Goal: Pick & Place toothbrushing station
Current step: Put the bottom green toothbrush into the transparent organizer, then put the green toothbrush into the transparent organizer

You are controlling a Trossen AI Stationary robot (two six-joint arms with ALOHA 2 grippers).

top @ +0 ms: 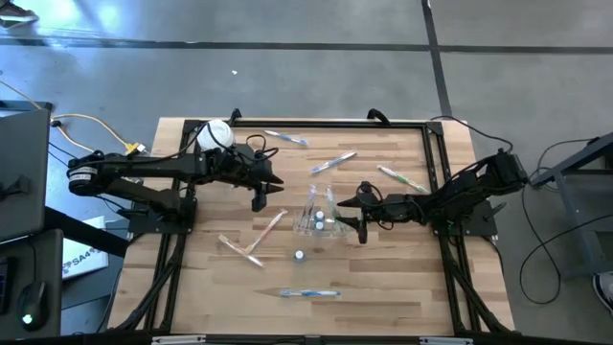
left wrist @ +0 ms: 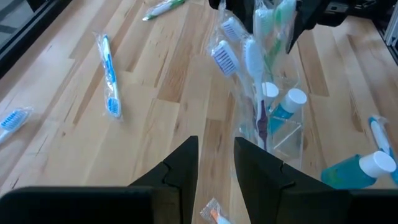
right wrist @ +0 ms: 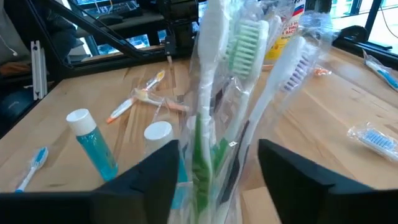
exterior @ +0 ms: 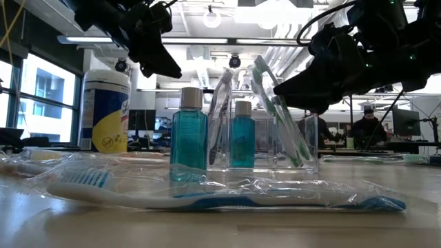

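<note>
The cup (top: 319, 218) stands mid-worktop (top: 383, 278), clear plastic, holding wrapped toothbrushes (right wrist: 214, 93) and a blue bottle (exterior: 241, 134); a second bottle (exterior: 188, 134) stands just beside it. It looks light, slick and easy to tip, its crinkly wraps likely to snag, so a brush is best pinched low on the handle. The right hand (top: 361, 213), open, flanks the brushes without gripping; the left hand (top: 259, 199) hovers nearby, its fingers (left wrist: 180, 171) slightly apart and empty. The worktop is pale wood with loose brushes about; an open workshop lies behind.
</note>
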